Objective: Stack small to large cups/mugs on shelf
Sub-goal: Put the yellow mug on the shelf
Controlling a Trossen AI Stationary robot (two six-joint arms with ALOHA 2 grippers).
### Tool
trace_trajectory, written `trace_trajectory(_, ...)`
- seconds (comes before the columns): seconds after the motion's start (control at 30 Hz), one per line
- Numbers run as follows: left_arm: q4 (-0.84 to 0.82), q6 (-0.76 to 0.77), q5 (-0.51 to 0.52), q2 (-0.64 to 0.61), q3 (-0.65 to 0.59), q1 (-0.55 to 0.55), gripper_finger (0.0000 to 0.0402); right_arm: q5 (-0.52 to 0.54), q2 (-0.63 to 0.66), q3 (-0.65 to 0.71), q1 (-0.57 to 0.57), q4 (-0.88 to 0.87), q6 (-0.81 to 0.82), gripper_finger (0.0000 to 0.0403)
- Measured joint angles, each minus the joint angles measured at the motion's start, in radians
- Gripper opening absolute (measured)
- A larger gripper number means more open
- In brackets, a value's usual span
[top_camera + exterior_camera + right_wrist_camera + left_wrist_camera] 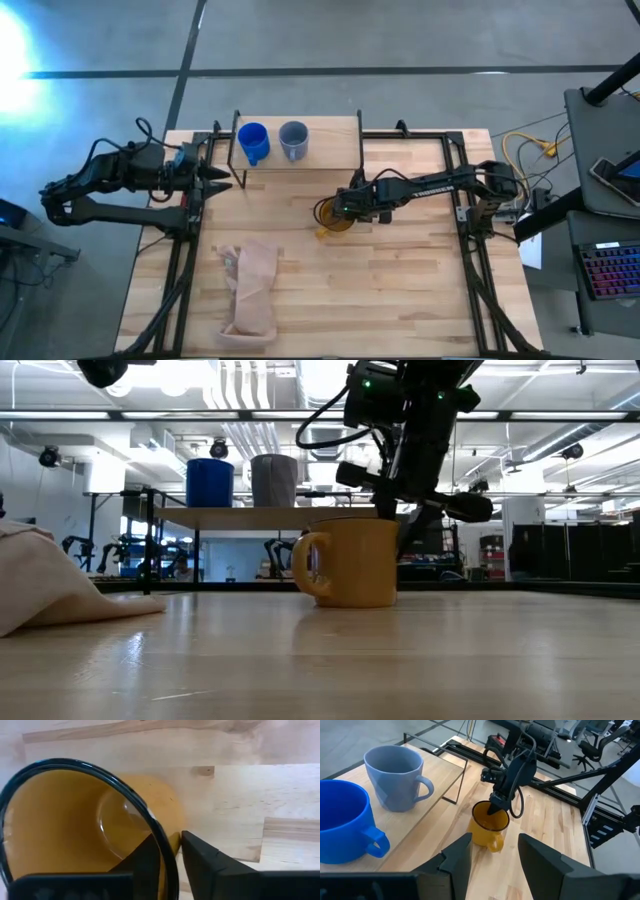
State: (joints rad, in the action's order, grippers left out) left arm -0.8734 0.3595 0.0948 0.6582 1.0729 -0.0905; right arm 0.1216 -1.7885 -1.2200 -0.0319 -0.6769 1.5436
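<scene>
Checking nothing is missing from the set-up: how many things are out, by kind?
Mugs: 3 (bright blue mug and grey-blue mug on the shelf, yellow-orange mug on the table)
Shelves: 1
Tan cloth bags: 1
Total: 5

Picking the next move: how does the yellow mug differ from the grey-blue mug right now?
The grey-blue mug stands on the shelf beside the blue mug; the yellow mug sits on the tabletop. The yellow mug looks wider. The right tool straddles the yellow mug's rim, one finger inside; nothing touches the grey-blue mug. Both are upright, handled and empty. The left tool waits, open, by the shelf.
</scene>
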Motion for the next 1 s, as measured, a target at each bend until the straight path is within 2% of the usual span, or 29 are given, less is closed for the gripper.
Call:
trace_trajectory(0.27, 0.000, 0.000, 0.000, -0.002, 0.000, 0.000, 0.0146, 0.011, 0.000, -0.005, 0.000, 0.000, -0.047, 0.0023)
trace_trajectory(0.83, 0.001, 0.080, -0.002, 0.022, 0.000, 0.000, 0.0146, -0.026, 0.000, -0.102, -0.007, -0.005, -0.231, 0.0017)
trace_trajectory(1.0, 0.002, 0.080, -0.001, 0.036, 0.000, 0.000, 0.0146, -0.025, 0.000, -0.175, -0.007, -0.089, -0.296, 0.0016)
